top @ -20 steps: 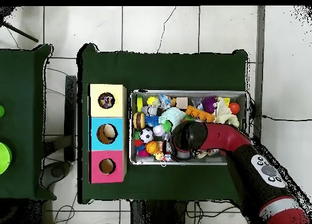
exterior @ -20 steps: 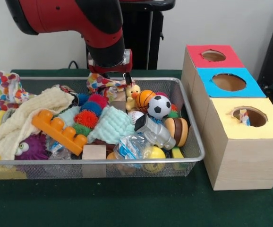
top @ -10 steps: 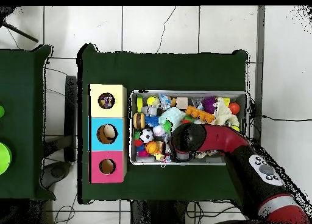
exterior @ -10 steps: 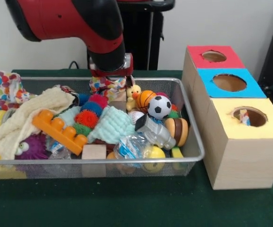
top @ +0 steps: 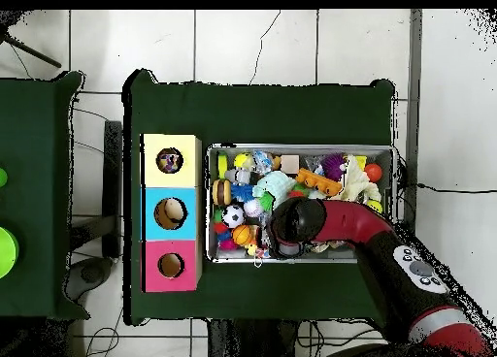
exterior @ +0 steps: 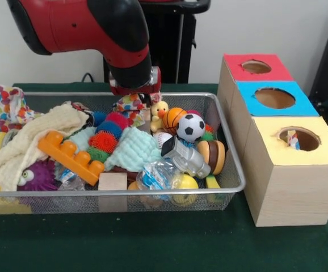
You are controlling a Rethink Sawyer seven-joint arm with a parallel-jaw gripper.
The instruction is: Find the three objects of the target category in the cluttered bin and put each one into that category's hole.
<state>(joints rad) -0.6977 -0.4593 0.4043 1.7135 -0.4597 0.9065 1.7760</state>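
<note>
Jaws (exterior: 134,94) sit low at the bin's (exterior: 232,170) twelve o'clock edge, apparently pinching the colourful patterned cloth (exterior: 131,103). I judge the yellow box hole (exterior: 299,139), already holding similar fabric, lies toward four o'clock from them.

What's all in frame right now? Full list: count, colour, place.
Wire bin: 1, silver mesh, on the green table.
Sorting box: 1, wood; red, blue and yellow tops with one hole each; beside the bin.
Soccer ball: 1, black and white, bin's far side near the box.
Basketball: 1, orange, beside the soccer ball.
Duck: 1, yellow, beside the basketball.
Building brick: 1, orange, bin middle.
Cloths: cream, mint, patterned under the gripper.
Spiky balls: red, purple.
Wood block: 1, front wall.
Arm: red and black, over the bin's far side.
Gripper: low over the patterned cloth; fingers hidden.
</note>
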